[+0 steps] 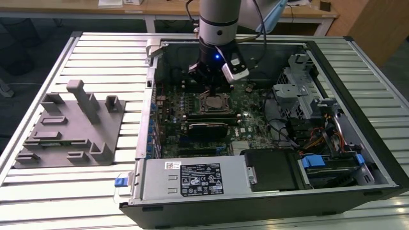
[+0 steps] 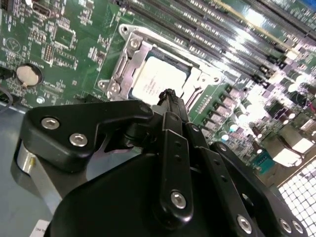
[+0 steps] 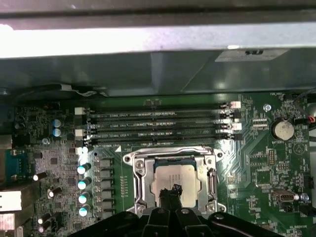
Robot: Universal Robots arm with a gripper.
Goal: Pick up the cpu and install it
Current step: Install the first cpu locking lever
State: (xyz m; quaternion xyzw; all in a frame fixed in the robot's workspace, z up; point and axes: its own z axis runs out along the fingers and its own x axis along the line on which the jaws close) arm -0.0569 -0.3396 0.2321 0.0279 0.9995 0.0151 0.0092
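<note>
The cpu [image 3: 186, 177], a pale silver square, lies flat inside the metal socket frame [image 3: 139, 177] on the green motherboard [image 1: 252, 103]. It also shows in the second wrist view as the cpu [image 2: 148, 81], and in the exterior view as the cpu [image 1: 213, 102] under the arm. My gripper [image 2: 168, 95] hangs straight over it, its black fingers pressed together into one narrow tip with nothing between them. That tip [image 3: 173, 189] sits over the chip's edge; I cannot tell whether it touches the lid.
The open computer case [image 1: 357, 120] lies on a slatted metal table. Memory slots [image 3: 158, 126] run beside the socket, and a black heatsink block [image 1: 206, 128] sits on the other side of it. A power supply [image 1: 191, 178], a drive cage [image 1: 300, 96] and a grey fixture [image 1: 70, 129] surround the work area.
</note>
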